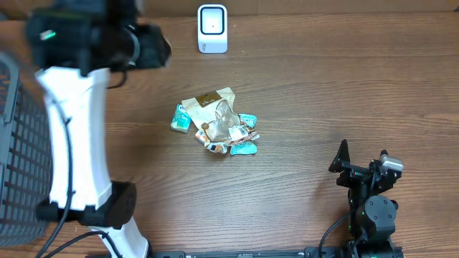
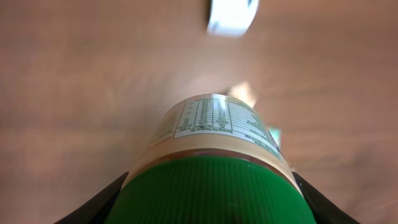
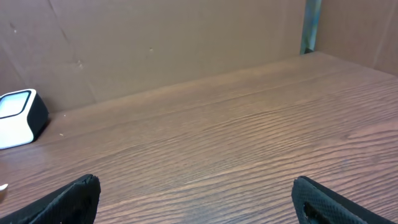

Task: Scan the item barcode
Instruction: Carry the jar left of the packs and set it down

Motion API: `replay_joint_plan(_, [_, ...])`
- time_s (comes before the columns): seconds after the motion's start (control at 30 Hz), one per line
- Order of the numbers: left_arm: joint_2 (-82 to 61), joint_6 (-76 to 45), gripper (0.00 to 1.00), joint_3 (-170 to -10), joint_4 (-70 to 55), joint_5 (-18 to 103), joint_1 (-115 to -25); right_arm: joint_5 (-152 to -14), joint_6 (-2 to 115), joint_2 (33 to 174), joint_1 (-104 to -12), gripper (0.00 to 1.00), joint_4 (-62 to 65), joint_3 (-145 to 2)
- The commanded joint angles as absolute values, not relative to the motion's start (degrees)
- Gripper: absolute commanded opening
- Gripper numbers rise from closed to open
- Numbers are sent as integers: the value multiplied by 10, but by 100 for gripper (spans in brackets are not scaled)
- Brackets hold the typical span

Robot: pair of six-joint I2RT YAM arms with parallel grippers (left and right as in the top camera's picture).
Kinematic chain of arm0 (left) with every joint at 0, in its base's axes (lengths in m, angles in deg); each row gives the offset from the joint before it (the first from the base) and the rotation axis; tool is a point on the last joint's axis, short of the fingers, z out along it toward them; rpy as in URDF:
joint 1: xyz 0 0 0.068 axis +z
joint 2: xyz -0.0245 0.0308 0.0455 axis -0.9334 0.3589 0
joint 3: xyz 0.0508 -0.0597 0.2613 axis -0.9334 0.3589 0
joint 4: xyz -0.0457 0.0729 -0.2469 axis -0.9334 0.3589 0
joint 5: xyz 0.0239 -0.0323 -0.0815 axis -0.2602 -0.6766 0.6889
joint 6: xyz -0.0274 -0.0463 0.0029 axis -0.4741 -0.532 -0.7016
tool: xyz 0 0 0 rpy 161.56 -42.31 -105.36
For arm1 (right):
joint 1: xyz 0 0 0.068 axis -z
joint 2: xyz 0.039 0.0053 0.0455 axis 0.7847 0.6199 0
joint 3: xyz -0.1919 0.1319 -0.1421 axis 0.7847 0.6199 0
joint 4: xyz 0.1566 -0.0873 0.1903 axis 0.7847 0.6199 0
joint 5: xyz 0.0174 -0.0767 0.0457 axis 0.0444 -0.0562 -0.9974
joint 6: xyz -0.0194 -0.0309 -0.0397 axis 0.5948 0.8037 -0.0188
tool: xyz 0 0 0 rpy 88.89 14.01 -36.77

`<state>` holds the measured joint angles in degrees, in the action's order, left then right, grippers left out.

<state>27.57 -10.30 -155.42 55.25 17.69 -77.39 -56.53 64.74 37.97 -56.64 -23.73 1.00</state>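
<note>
The left wrist view is filled by a jar with a ribbed green lid (image 2: 211, 190) and a cream label printed with a nutrition table (image 2: 214, 118). My left gripper (image 2: 211, 200) is shut on the jar, a black finger pressed to each side of the lid. Seen from overhead, that gripper (image 1: 147, 46) hangs high over the table's far left, and the jar is hidden under it. The white barcode scanner (image 1: 212, 29) stands at the far edge, ahead of the jar (image 2: 231, 15). My right gripper (image 1: 361, 169) rests open at the near right, nothing between its fingers (image 3: 196, 199).
A heap of snack packets and a clear bag (image 1: 215, 123) lies mid-table. A dark wire basket (image 1: 18, 150) stands at the left edge. The scanner (image 3: 18, 118) also shows at the left of the right wrist view, in front of a brown cardboard wall (image 3: 155, 43).
</note>
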Motion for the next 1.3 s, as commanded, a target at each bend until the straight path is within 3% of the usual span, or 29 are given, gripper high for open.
replay_joint_plan(0.0, [275,-124,41,-1452,552,109,-787,-564,646,378,-565,100,-239,4])
replay_joint_plan(0.17, [275,-124,40,-1293,529,107,-787,-564,646,378,-565,100,-239,4])
replay_joint_plan(0.53, [275,-136,40,-1023,358,107,-787,-564,646,378,-565,100,-239,4])
replay_joint_plan(1.07, [275,-171,43,-853,207,117,-788,-564,646,378,-565,100,-239,4])
replay_joint_plan(1.27, [275,-171,64,-836,192,110,-788,-564,646,378,-565,100,-239,4])
